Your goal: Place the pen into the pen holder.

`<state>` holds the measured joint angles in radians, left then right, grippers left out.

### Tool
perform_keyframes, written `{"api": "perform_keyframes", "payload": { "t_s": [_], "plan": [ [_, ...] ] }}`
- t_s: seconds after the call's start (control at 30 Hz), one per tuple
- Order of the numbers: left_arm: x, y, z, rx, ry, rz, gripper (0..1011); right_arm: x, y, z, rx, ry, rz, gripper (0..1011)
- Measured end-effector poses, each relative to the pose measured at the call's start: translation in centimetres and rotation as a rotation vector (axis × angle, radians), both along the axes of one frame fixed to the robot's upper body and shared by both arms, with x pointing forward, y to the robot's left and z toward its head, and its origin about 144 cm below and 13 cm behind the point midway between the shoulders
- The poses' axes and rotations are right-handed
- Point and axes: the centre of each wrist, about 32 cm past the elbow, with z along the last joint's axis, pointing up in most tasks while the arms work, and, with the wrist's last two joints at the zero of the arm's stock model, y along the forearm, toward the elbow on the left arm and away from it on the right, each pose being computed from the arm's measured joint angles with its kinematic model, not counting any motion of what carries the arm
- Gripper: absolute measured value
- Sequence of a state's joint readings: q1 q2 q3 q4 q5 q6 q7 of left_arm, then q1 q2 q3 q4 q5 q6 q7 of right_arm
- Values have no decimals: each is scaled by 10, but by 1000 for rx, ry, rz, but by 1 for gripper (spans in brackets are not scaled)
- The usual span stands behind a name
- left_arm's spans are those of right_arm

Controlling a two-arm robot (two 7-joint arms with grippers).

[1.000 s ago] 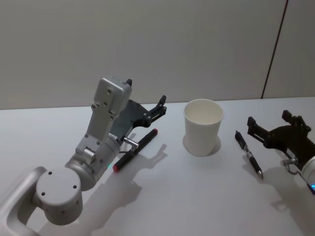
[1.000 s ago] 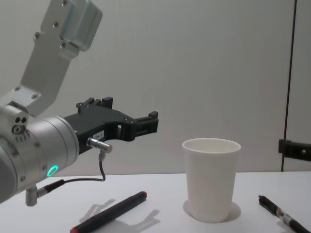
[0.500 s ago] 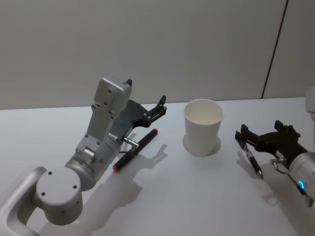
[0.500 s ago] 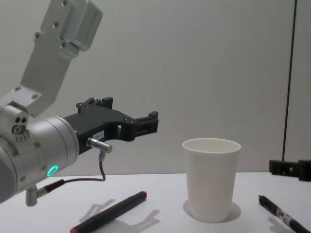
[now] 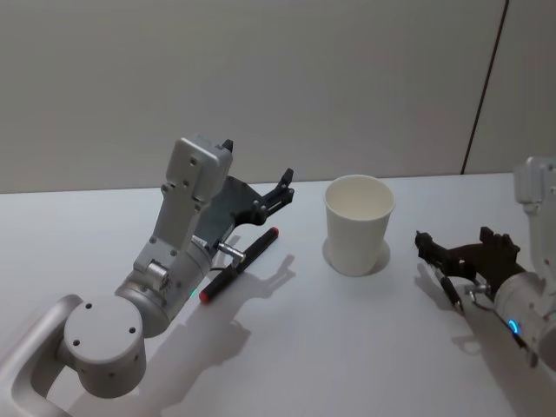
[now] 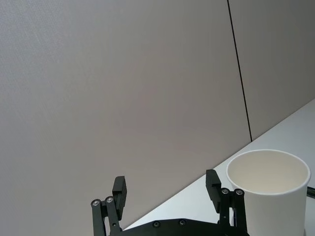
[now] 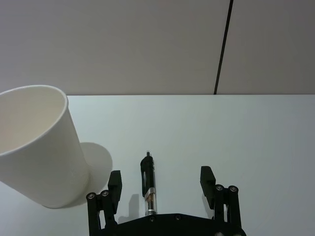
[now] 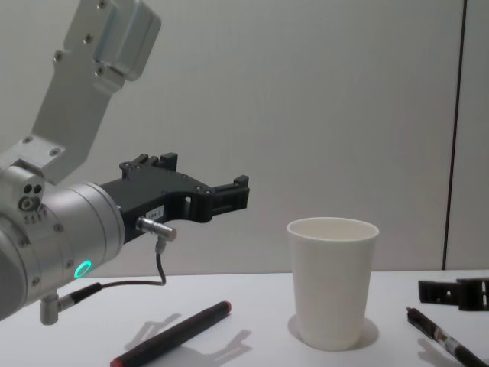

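The pen holder is a white paper cup (image 5: 359, 224) standing upright mid-table, also seen in the chest view (image 8: 332, 279) and from the right wrist (image 7: 39, 147). A black pen (image 7: 148, 184) lies flat on the table to its right (image 8: 439, 336). My right gripper (image 5: 453, 245) hovers open just above that pen, one finger on each side of it (image 7: 161, 179). A second pen, black with a red cap (image 5: 239, 263), lies left of the cup. Above it my left gripper (image 5: 283, 185) hangs open and holds nothing (image 6: 166, 187).
The white table (image 5: 330, 347) runs back to a grey wall with a dark vertical seam (image 5: 482, 87). My left arm's big grey joints (image 5: 104, 339) take up the near left. Bare table lies in front of the cup.
My right gripper has moved left and down, from beside the black pen to just over it. The left arm, both pens and the cup have not moved.
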<state>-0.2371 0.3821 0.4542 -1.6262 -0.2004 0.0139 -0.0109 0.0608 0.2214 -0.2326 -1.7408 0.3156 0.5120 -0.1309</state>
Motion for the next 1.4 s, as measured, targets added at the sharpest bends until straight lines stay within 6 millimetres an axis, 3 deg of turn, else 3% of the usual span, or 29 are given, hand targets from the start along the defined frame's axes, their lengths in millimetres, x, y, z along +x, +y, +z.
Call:
{"api": "perform_keyframes", "payload": {
  "t_s": [1.4],
  "plan": [
    [0,0,0,0,0,0,1001,10,20,-24,-29,67,-24,1001]
  ]
}}
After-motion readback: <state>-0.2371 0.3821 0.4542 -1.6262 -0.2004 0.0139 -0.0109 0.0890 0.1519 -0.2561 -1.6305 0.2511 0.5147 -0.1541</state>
